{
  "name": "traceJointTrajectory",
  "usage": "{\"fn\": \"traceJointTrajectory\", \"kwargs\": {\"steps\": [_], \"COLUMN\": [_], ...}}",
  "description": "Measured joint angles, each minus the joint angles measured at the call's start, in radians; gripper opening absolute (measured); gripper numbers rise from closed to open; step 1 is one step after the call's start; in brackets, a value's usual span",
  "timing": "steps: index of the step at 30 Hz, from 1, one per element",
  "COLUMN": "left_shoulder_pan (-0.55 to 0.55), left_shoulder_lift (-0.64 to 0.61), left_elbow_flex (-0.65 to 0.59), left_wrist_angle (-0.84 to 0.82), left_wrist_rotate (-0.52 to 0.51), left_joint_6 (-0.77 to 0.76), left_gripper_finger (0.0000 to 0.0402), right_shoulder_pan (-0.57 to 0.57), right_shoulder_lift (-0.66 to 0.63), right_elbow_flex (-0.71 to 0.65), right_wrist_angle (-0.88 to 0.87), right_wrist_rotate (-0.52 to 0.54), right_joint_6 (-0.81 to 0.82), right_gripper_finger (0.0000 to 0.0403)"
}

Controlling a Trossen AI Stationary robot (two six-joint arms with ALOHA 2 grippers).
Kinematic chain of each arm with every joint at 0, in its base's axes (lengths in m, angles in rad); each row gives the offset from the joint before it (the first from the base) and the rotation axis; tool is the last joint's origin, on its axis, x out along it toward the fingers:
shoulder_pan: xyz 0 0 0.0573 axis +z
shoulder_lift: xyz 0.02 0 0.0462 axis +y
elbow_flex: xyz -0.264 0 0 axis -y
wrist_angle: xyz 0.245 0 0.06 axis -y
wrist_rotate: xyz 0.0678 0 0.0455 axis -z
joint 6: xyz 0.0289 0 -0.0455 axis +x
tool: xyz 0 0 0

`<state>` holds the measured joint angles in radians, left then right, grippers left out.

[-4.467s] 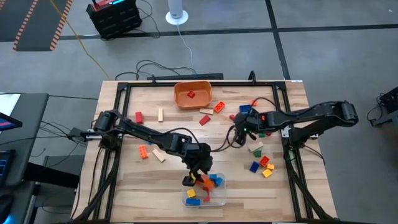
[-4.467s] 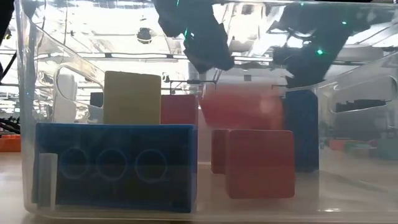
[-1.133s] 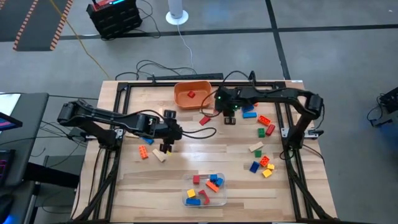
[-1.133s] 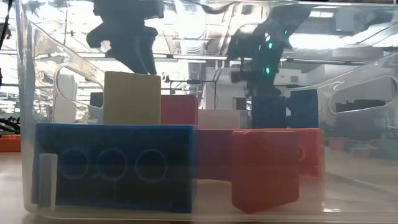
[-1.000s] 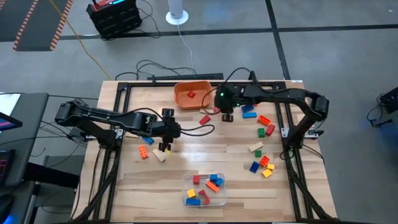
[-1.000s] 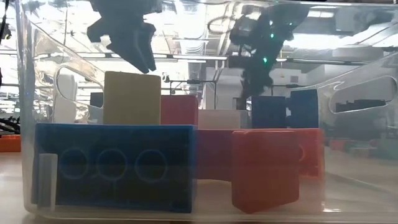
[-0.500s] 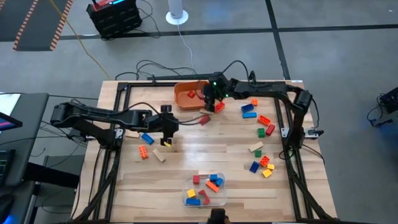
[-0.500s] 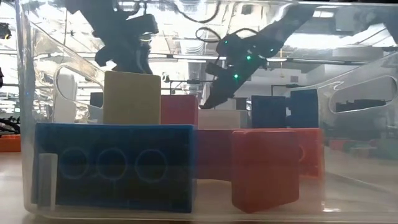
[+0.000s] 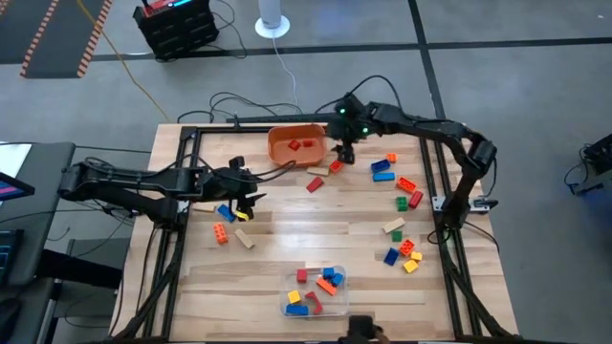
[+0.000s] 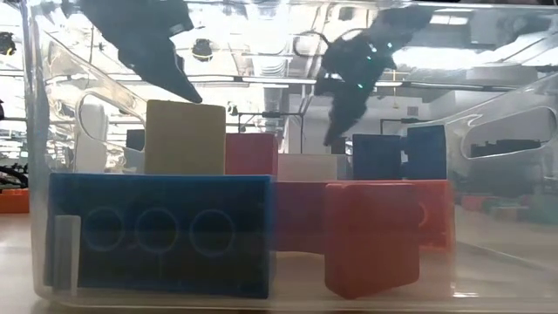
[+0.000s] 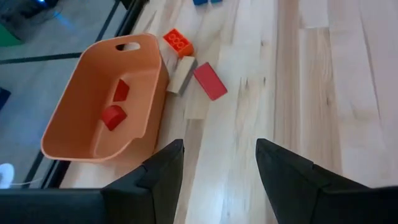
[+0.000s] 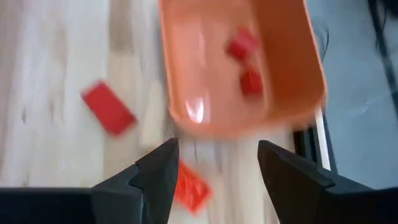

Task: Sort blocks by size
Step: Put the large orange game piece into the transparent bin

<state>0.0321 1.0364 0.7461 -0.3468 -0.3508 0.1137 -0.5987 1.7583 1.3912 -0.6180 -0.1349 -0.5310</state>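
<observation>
Two red blocks [image 9: 301,144] lie in the orange bowl [image 9: 283,151] — right hand [image 9: 342,155] just beside it, fingers apart, empty; left hand [image 9: 247,198] well away over the worktop [image 9: 325,225], also apart.

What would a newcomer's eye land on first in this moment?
The orange bowl at the table's far edge, two red blocks inside, with the right gripper open just beside it. Next, the clear tub of mixed blocks at the near edge. The left gripper hangs empty over the table's left side.

Scattered multicoloured blocks [image 9: 398,204] across table
</observation>
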Motion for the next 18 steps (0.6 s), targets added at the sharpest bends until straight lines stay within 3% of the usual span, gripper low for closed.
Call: {"fn": "traceJointTrajectory", "kwargs": {"steps": [7, 18], "left_shoulder_pan": [0.001, 0.001], "left_shoulder_lift": [-0.005, -0.005], "left_elbow_flex": [-0.050, -0.079], "left_wrist_angle": [0.042, 0.064], "left_wrist_rotate": [0.000, 0.006], "left_joint_6": [0.015, 0.002], "left_gripper_finger": [0.0194, 0.0194], "right_shoulder_pan": [-0.018, 0.036], "right_shoulder_lift": [0.019, 0.040], "right_elbow_flex": [-0.076, -0.138], "right_wrist_angle": [-0.115, 0.095], "right_wrist_rotate": [0.001, -0.034], "right_joint_6": [-0.038, -0.174], "right_gripper_finger": [0.0251, 0.0251]}}
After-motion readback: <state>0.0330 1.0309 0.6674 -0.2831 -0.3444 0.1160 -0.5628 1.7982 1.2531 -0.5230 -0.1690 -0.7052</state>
